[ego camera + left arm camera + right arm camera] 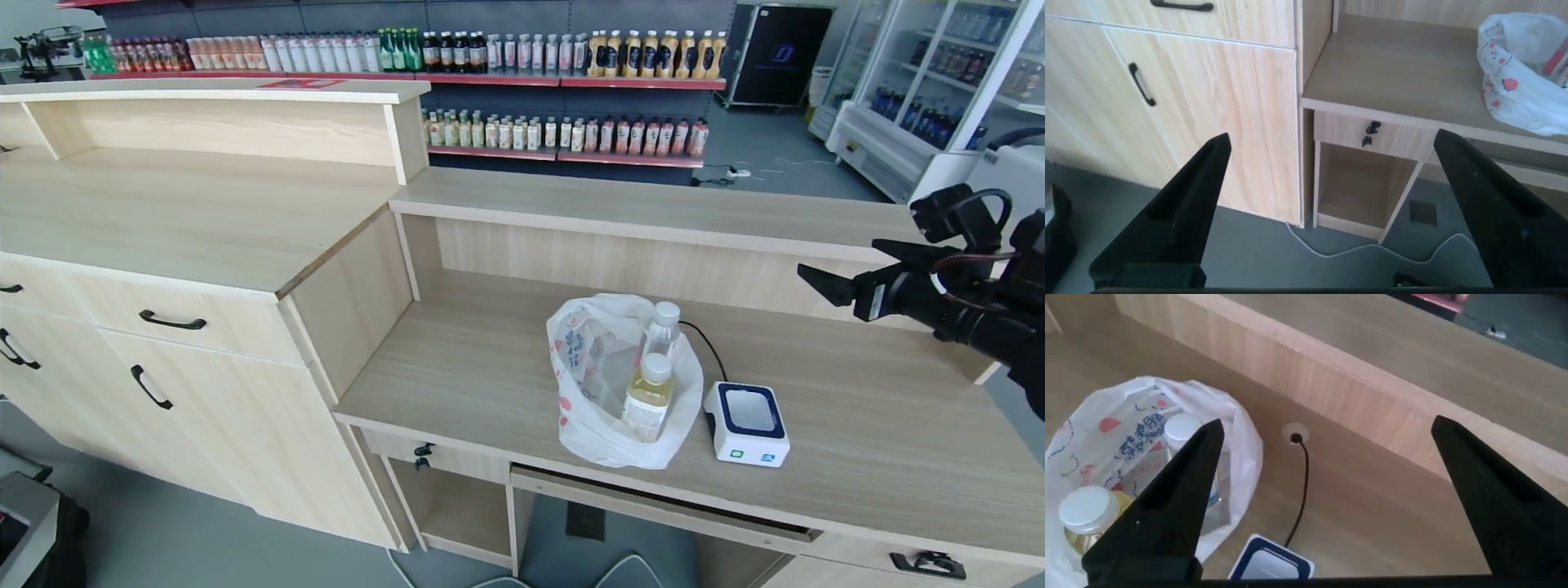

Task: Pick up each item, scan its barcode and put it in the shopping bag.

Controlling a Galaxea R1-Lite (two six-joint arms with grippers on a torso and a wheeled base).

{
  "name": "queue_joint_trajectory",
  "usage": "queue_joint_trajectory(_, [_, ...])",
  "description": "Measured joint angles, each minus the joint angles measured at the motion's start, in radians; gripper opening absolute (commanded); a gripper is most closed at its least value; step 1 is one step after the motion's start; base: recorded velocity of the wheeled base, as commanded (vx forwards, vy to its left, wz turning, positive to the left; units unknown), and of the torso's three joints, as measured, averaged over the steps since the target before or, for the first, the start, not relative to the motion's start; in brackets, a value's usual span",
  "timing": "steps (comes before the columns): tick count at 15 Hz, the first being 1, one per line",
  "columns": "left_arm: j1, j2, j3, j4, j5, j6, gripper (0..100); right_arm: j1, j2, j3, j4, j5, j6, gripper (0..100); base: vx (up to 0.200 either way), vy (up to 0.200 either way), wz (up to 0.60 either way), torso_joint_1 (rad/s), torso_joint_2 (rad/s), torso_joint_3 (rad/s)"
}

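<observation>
Bottles [649, 398] stand upright in the shopping bag [589, 429] on the surface [482, 359], scanner [747, 420] just beside. Right end effector [1324, 425] hangs spread, empty, up off the bag's right, and it's the nearer; left end effector [1333, 137], also spread, sits low.

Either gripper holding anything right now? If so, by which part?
Nothing held. Left gripper and right gripper are both open and empty; the bottles stand inside the shopping bag.

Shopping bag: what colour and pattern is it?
Shopping bag: white with small red and blue prints; best seen in the right wrist view.
</observation>
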Motion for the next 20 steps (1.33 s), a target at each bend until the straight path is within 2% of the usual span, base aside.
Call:
queue_joint_trajectory(3, [0.000,0.000,0.000,0.000,0.000,0.000,100,-0.033,-0.106,-0.002,0.135,-0.066,0.045,100,0.000,0.000,-0.60,-0.001,0.00,0.002])
queue_joint_trajectory(4, [0.000,0.000,0.000,0.000,0.000,0.000,100,-0.038,-0.134,0.000,0.154,-0.117,0.068,100,0.000,0.000,0.00,0.000,0.00,0.000])
queue_joint_trajectory(6, [0.000,0.000,0.000,0.000,0.000,0.000,100,-0.041,-0.180,0.050,0.133,-0.151,0.135,100,0.000,0.000,0.00,0.000,0.00,0.000])
queue_joint_trajectory(8, [0.000,0.000,0.000,0.000,0.000,0.000,100,-0.040,-0.232,0.154,0.098,-0.193,0.180,100,0.000,0.000,0.00,0.000,0.00,0.000])
queue_joint_trajectory(11, [0.000,0.000,0.000,0.000,0.000,0.000,100,-0.030,-0.355,0.359,0.088,-0.348,0.220,100,0.000,0.000,0.00,0.000,0.00,0.000])
queue_joint_trajectory(14, [-0.001,0.000,0.000,0.000,0.000,0.000,100,0.000,-0.544,0.542,0.107,-0.393,0.239,100,0.000,0.000,0.00,0.000,0.00,0.000])
queue_joint_trajectory(17, [0.000,0.000,0.000,0.000,0.000,0.000,100,0.024,-0.795,0.684,0.204,-0.403,0.245,100,0.000,0.000,0.00,0.000,0.00,0.000])
queue_joint_trajectory(20, [0.000,0.000,0.000,0.000,0.000,0.000,100,0.043,-1.091,0.761,0.443,-0.404,0.256,100,0.000,0.000,0.00,0.000,0.00,0.000])
